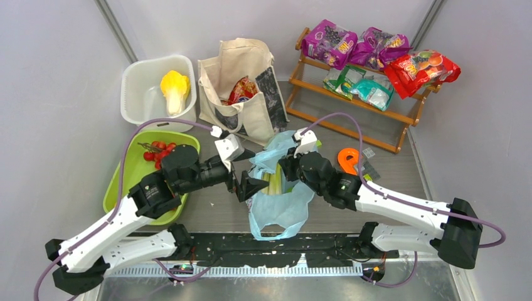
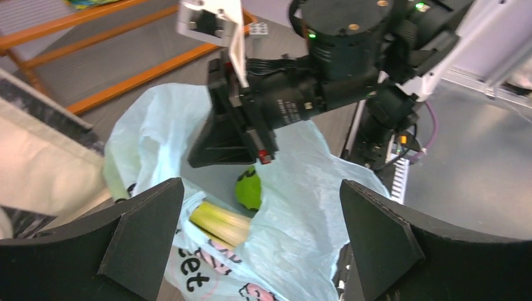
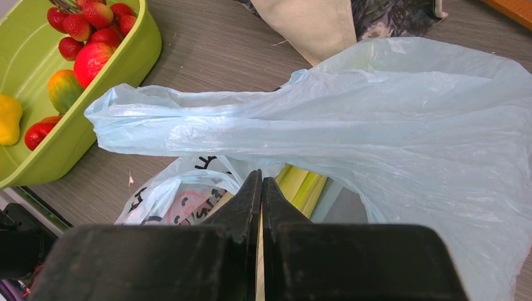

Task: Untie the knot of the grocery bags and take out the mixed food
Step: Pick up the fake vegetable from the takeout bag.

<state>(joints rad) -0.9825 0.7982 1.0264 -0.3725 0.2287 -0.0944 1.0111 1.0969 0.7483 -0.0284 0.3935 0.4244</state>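
Note:
The light-blue bag (image 1: pixel 280 202) lies in the middle with its mouth open, and also shows in the left wrist view (image 2: pixel 313 207). One handle (image 3: pixel 188 122) lies stretched out loose, and no knot shows. Green-white stalks (image 3: pixel 304 185) and a green fruit (image 2: pixel 249 190) lie inside. My left gripper (image 2: pixel 260 188) is open and empty, just left of the bag's mouth (image 1: pixel 246 186). My right gripper (image 3: pixel 261 179) is shut with its tips at the mouth; I see nothing between them. The cream tote (image 1: pixel 241 122) stands behind with a red-orange packet (image 1: pixel 243 89) inside.
A green tray (image 1: pixel 128 172) of red fruits (image 1: pixel 159 150) sits at the left. A white tub (image 1: pixel 141 94) holds a yellow vegetable (image 1: pixel 174 88). A wooden rack (image 1: pixel 351 106) at the back right carries purple, teal and red packets. An orange object (image 1: pixel 348 160) lies beside the right arm.

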